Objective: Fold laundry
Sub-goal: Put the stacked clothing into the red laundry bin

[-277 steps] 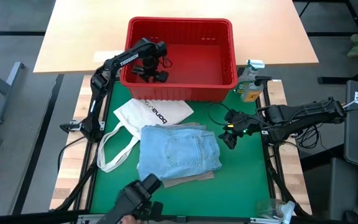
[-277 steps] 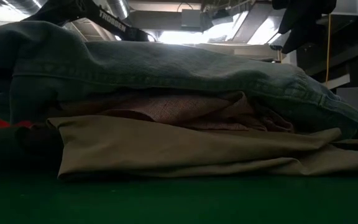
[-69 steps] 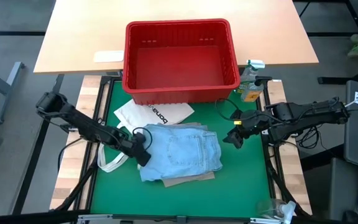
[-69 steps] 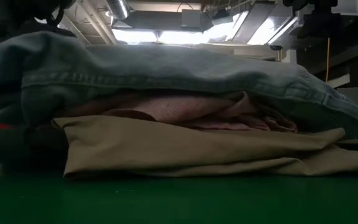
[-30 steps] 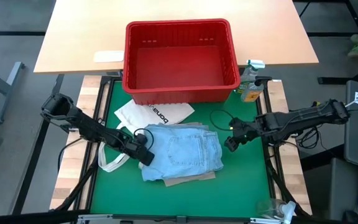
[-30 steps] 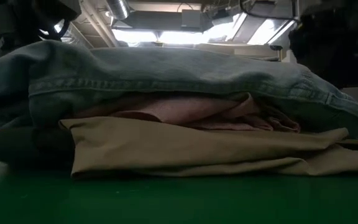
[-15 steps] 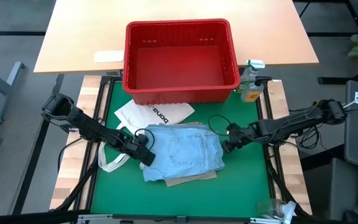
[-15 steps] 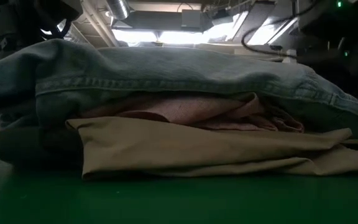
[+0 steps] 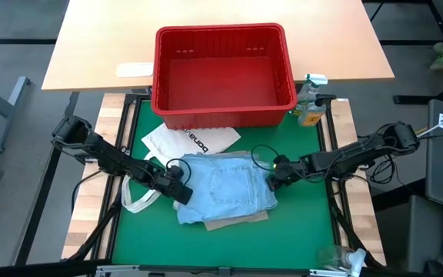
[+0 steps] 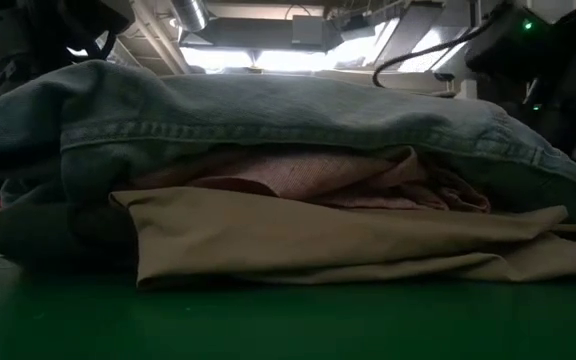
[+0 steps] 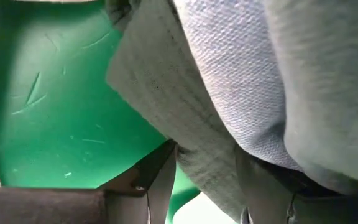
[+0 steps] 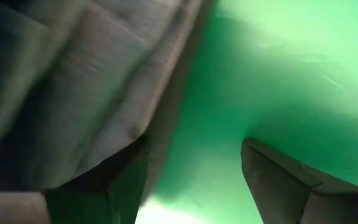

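Left gripper [image 9: 181, 192]: at the stack's left edge, fingers part open around the edge of the cloth. White tote bag [image 9: 187, 140]: flat on the green mat [image 9: 298, 231], partly under the stack. Stack, mid-mat: jeans uppermost, mottled pink top [image 10: 308, 178] between, beige trousers [image 10: 348, 240] lowest. Red plastic basket [image 9: 223, 111]: behind the stack. Right gripper [image 9: 271, 181]: at the stack's right edge, fingers spread, one against the cloth.

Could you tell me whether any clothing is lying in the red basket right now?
No, the red basket shows only its bare floor from above.
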